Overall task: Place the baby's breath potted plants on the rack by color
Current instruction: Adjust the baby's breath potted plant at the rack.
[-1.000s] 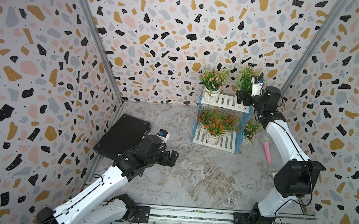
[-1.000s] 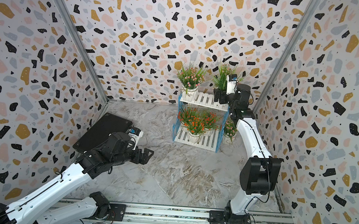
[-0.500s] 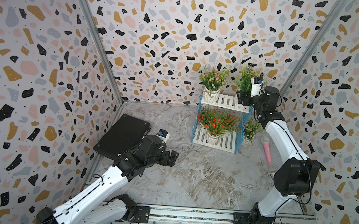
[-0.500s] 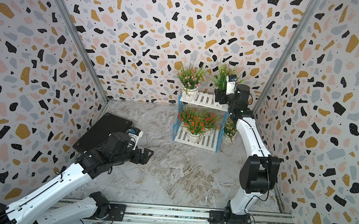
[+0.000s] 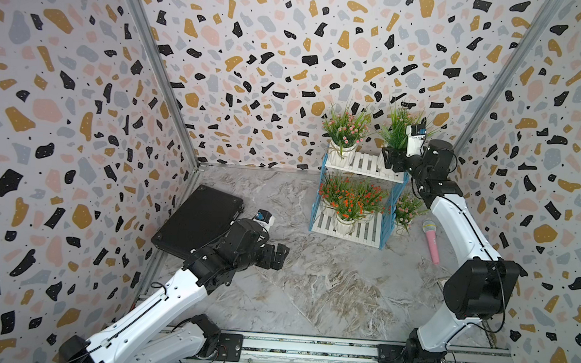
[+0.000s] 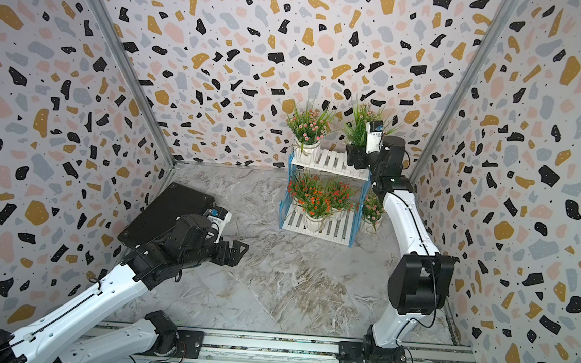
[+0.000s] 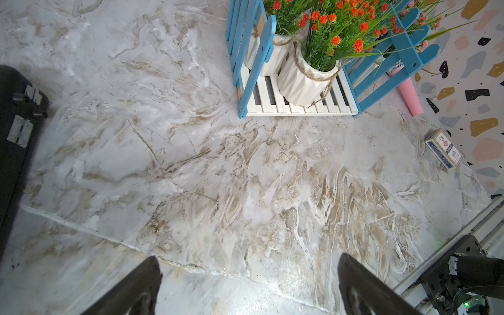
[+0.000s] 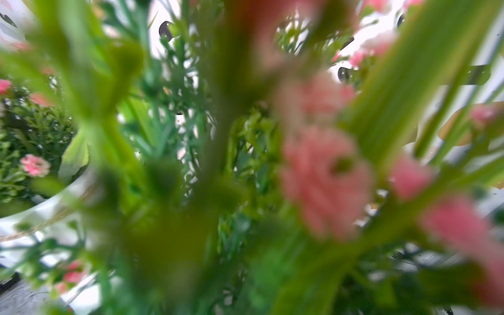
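Pink plant [image 5: 396,134] sits on the rack's [image 5: 366,165] top shelf, upper right of centre; my right claw [image 5: 388,160] flanks its pot, grip unclear. Placing seems nearly done; next I'd shift the pot left, back off gently and fetch the floor plant [image 5: 405,209]
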`<state>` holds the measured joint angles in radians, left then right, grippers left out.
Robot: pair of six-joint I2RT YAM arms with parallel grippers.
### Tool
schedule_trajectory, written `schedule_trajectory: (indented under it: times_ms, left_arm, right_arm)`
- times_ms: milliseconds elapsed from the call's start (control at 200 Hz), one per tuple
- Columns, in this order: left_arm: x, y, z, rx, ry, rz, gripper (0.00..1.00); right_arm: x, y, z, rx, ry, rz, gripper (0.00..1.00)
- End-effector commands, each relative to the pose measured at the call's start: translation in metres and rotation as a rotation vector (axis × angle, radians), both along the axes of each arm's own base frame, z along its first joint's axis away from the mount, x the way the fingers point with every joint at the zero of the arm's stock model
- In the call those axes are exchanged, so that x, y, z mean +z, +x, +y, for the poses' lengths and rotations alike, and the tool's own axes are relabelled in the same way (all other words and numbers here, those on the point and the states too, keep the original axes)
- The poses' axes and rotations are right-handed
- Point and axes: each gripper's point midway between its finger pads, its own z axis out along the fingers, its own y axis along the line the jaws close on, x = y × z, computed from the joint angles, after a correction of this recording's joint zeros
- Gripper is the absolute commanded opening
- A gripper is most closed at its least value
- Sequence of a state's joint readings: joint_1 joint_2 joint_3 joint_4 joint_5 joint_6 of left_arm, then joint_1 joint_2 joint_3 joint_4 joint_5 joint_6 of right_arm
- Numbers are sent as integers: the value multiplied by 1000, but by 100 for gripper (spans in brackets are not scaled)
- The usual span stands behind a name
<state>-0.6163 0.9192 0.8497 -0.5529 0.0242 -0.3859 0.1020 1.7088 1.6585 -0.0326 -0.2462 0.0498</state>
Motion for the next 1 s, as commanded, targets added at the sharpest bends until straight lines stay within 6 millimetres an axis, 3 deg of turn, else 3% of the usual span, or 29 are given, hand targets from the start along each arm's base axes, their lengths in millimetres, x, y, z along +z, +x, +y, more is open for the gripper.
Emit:
schedule_trajectory:
  times_ms: [0, 420, 996]
  left_arm:
    - [16, 5, -3, 2, -32, -43, 99]
    - [14, 5, -3, 4, -30, -39, 99]
    - [13, 2, 1, 8, -19, -45, 99]
  right_arm:
    - [76, -27, 13, 52, 41, -162, 67]
    - [72, -29, 59, 132, 20, -159, 67]
    - [65, -14, 79, 147, 2, -155, 67]
